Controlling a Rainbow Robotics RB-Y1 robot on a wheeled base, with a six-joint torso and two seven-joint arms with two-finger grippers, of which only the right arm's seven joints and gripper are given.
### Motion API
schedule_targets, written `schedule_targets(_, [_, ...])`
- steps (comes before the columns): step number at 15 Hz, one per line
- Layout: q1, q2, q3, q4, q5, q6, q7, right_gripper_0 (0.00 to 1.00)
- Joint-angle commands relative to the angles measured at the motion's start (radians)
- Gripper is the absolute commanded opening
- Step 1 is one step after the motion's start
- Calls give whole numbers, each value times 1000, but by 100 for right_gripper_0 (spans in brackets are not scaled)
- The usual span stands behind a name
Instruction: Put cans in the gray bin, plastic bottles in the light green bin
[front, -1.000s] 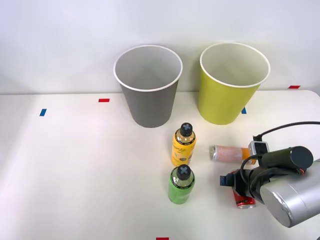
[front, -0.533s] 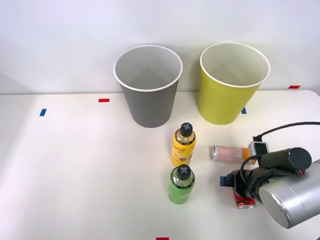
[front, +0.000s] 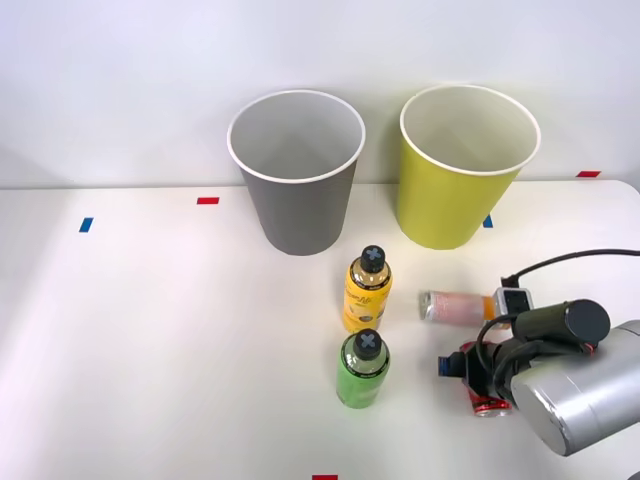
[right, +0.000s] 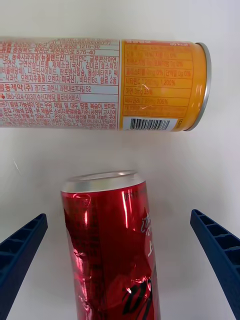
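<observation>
1. Your right gripper (right: 120, 265) is spread wide, one blue finger (right: 20, 255) on each side of the red can (right: 112, 245) and neither touching it.
2. The red can lies on the white table (front: 150, 340), dented (its silver top faces the pale pink can (right: 100, 85)).
3. The pink can lies on its side just beyond, apart from the red one.
4. The yellow-orange bottle (front: 367, 292) and green bottle (front: 363, 370) stand upright left of the cans.
5. The gray bin (front: 297, 175) and light green bin (front: 462, 168) stand side by side at the back.
</observation>
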Motion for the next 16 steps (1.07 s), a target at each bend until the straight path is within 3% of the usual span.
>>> schedule_targets(1, [0, 0, 6, 0, -12, -6, -2, 100])
schedule_targets(15, [0, 0, 36, 39, 19, -85, -14, 100])
schedule_targets(16, [0, 0, 36, 39, 19, -86, -11, 95])
